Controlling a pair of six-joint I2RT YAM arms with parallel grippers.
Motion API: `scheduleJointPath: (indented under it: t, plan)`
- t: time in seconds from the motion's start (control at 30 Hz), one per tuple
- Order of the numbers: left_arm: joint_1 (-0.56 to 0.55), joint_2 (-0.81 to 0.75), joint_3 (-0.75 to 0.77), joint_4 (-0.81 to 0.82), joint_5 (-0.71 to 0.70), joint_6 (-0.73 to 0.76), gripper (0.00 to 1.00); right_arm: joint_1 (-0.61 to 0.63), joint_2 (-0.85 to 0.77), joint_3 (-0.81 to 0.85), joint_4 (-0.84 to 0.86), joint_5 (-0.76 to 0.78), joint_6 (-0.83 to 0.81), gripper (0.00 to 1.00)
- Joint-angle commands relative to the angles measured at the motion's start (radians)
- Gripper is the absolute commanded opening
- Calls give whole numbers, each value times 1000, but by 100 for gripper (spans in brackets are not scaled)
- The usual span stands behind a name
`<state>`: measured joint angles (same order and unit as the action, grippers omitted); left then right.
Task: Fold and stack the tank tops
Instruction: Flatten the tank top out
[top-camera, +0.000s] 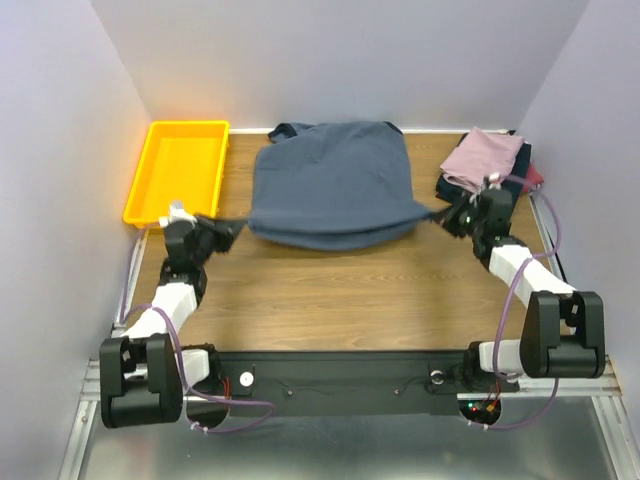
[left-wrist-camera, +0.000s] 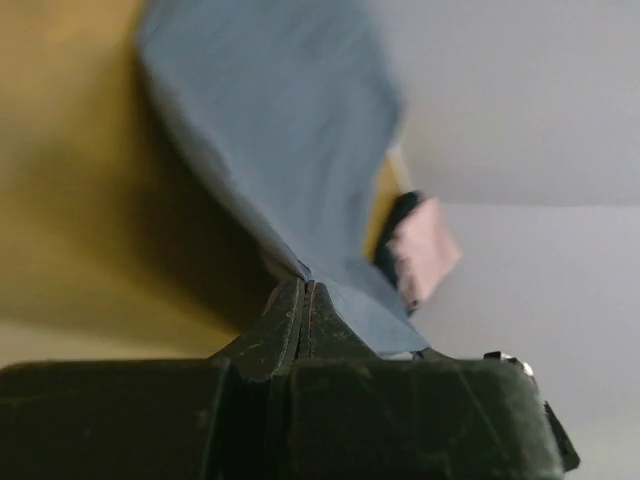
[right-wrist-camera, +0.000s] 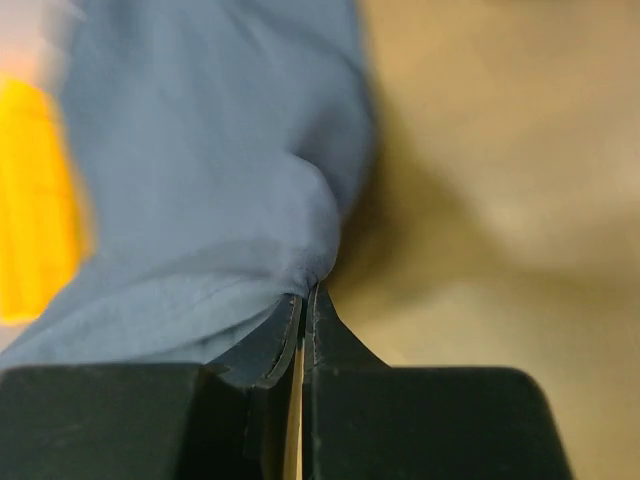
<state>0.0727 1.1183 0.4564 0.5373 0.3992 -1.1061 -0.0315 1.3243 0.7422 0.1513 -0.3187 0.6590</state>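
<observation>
- Left pincer (top-camera: 236, 226): jaws pressed together on a corner of the blue tank top (top-camera: 335, 185). In the left wrist view, the cloth comes straight out from between the tips and fans away from them.
- Right pincer (top-camera: 446, 216): jaws also pressed together, pinching the opposite corner of the same top. In the right wrist view, a bunched fold of blue cloth is caught between the tips.
- The blue tank top spans the gap between the two pincers. Its near edge is pulled into a taut line from one to the other, narrowing to a point at each grip.
- Beyond that line the body of the top lies spread on the desk (top-camera: 330, 290), reaching away from both pincers toward the back wall. A dark shadow runs under the near edge.
- No lettering shows on the upper face.
- Just behind the right pincer, on its far side, sits a small pile of clothes. The pink top (top-camera: 482, 155) is uppermost, the navy top (top-camera: 452, 187) is under it, and a bit of the maroon top (top-camera: 536, 178) peeks out on the outer side.
- Whether the pile touches the right pincer, I cannot tell.
- The yellow tray (top-camera: 150, 172) sits beyond the left pincer, on its outer far side, close by but apart from the blue top.
</observation>
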Motion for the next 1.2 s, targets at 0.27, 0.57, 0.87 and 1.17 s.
scheduleJointPath:
  t: [0.27,0.57,0.87,1.17]
  plan:
    - [-28,-176,-190,-476,-99,127,2,24,-155,-336,-300,127,21,12]
    - [-27,-328,-69,-718,-134,218,24,24,-345,-268,-489,291,27,86]
    - [-27,-364,59,-789,-163,354,25,25,-304,-274,-507,291,47,81]
    - [-240,-203,87,-652,-218,382,22,24,-303,-322,-424,287,128,60]
